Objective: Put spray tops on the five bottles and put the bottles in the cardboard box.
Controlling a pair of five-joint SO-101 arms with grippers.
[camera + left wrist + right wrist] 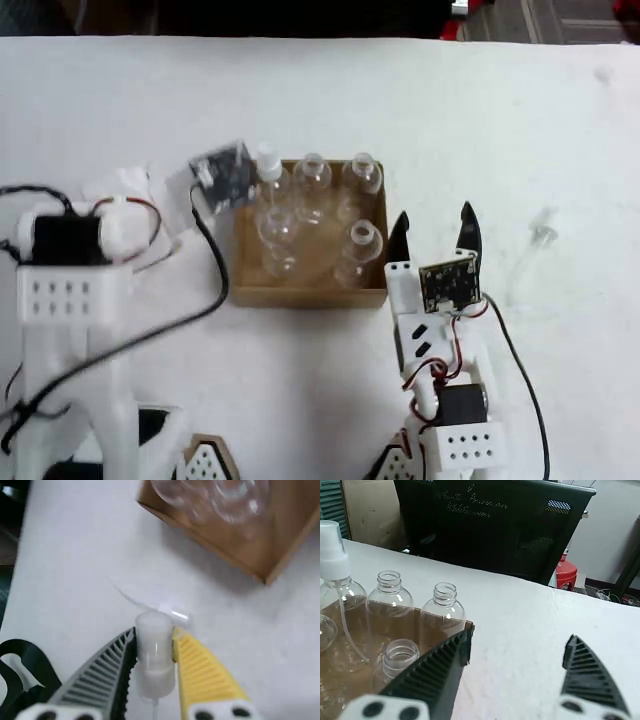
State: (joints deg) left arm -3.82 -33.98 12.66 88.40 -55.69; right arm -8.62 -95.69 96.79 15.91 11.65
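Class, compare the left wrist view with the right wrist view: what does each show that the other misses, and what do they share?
Left wrist view, not the right: the left gripper shut on a loose spray top.
Right wrist view, not the left: the right gripper, open, a capped bottle seen clearly, and a black chair beyond the table.
Both: the cardboard box with clear bottles standing in it.

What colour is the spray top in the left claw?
The spray top is white, clearest in the left wrist view.
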